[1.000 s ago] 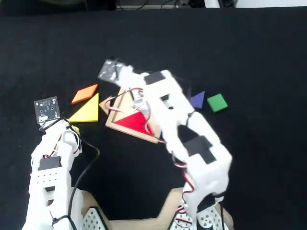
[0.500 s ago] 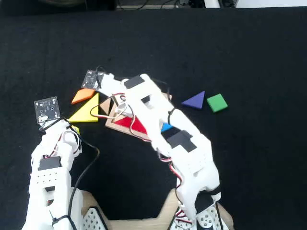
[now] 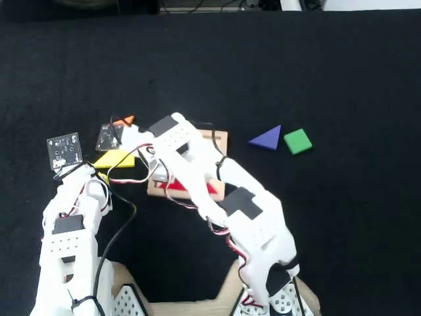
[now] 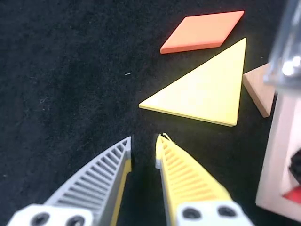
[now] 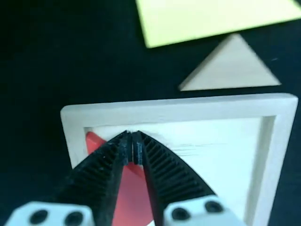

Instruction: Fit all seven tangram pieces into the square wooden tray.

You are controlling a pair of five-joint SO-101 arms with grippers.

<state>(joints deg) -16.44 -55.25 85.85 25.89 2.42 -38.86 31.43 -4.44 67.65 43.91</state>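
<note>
We are holding the right pincer (image 5: 130, 146) pressed together, pinching nothing. Its tips are over the corner of the wooden tray (image 5: 188, 110) where the red triangle (image 5: 95, 140) is lying, probably to nudge it flush. The left pincer (image 4: 143, 141) is hovering barely spread, with the yellow triangle (image 4: 207, 92) just ahead of its tips, likely next.

Right arm (image 3: 181, 141) across the tray (image 3: 220, 137)

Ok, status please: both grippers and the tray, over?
Left gripper narrowly open, empty, near yellow triangle. Right gripper shut, over red triangle in wooden tray. Tan triangle just outside tray rim.
</note>
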